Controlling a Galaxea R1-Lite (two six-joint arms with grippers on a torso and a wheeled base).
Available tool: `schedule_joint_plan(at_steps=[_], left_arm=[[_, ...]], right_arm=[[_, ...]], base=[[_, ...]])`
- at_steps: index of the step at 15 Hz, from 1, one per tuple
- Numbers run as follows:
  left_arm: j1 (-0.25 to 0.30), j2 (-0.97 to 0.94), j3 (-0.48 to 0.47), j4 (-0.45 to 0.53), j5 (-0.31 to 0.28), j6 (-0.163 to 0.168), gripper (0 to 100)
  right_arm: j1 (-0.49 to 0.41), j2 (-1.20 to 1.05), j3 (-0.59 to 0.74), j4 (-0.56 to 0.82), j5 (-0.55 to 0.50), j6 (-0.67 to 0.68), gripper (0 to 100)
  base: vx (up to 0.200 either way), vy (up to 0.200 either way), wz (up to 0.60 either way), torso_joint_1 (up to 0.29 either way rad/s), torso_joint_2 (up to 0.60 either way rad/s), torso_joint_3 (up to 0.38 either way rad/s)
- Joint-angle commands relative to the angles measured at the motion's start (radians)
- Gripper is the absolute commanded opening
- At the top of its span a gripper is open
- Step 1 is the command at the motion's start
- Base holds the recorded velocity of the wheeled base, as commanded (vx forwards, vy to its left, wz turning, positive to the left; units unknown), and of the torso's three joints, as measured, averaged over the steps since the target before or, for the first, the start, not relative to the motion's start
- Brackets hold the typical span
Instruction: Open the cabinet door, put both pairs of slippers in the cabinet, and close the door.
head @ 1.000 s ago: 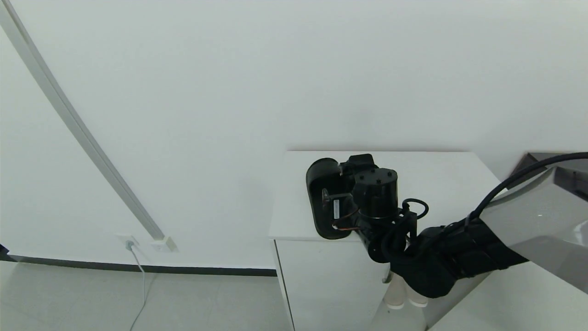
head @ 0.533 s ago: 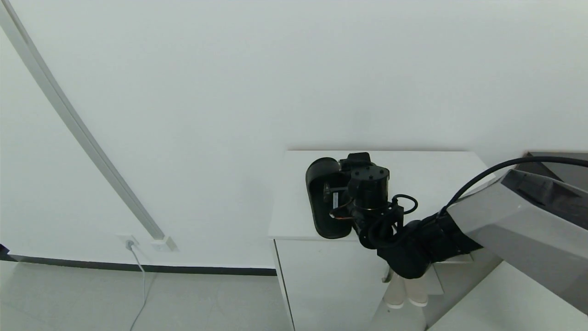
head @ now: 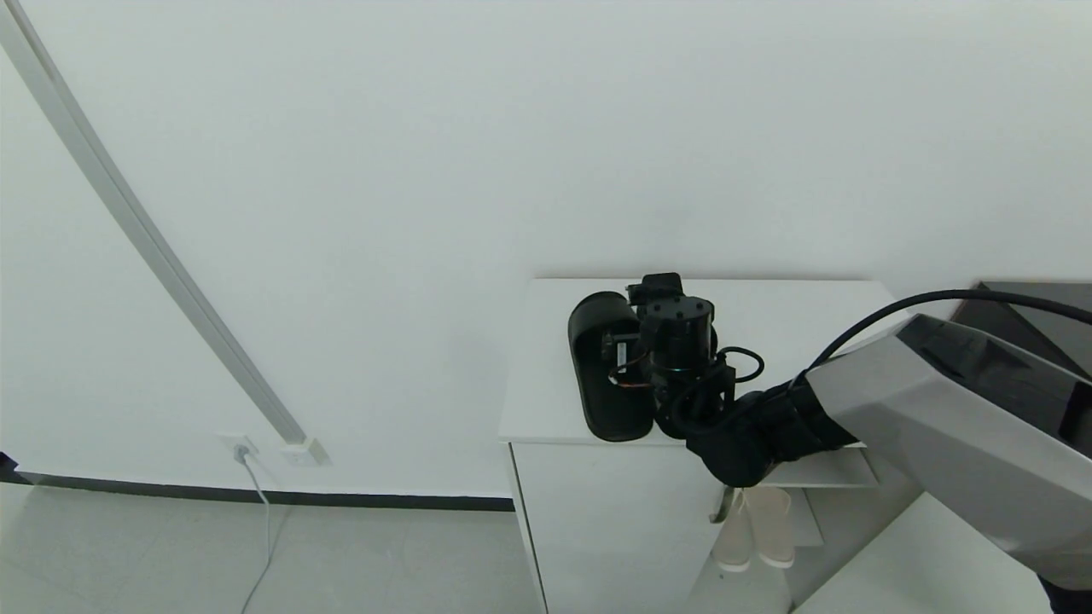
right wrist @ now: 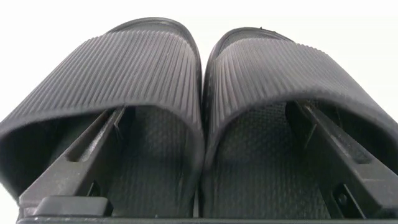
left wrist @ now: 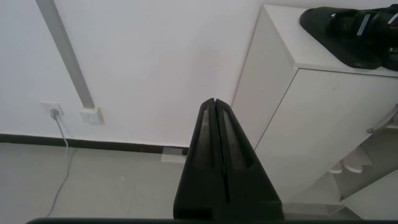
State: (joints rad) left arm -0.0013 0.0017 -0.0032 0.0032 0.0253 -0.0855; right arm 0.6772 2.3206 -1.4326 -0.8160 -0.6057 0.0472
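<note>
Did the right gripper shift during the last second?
Yes. The right gripper has slid farther back over the cabinet top, toward the wall, while the black slippers stay put.

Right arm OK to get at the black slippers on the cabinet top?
Likely yes. The right gripper is open with one finger under each strap of the black slippers, which lie on the cabinet top; nothing stands between.

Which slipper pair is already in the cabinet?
The white pair, inside the open cabinet; the black pair lies on the cabinet top.
</note>
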Motion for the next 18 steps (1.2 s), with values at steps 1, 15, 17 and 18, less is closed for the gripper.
schedule_joint_plan(at_steps=[1, 15, 17, 18], left_arm=[[0.001, 0.000, 0.000, 0.000, 0.001, 0.000, 0], [0.000, -0.002, 0.000, 0.000, 0.002, 0.000, 0], [0.000, 0.000, 0.000, 0.000, 0.002, 0.000, 0], [0.001, -0.002, 0.000, 0.000, 0.002, -0.005, 0]], right_arm=[[0.001, 0.017, -0.023, 0.004, 0.000, 0.000, 100], [0.010, -0.250, 0.225, 0.001, 0.150, 0.000, 0], [0.012, -0.400, 0.400, -0.023, 0.259, 0.000, 0], [0.012, -0.466, 0.472, -0.034, 0.294, -0.001, 0]], base=[[0.000, 0.000, 0.00, 0.000, 0.00, 0.000], [0.000, 0.000, 0.00, 0.000, 0.00, 0.000], [0.000, 0.000, 0.00, 0.000, 0.00, 0.000], [0.000, 0.000, 0.00, 0.000, 0.00, 0.000]])
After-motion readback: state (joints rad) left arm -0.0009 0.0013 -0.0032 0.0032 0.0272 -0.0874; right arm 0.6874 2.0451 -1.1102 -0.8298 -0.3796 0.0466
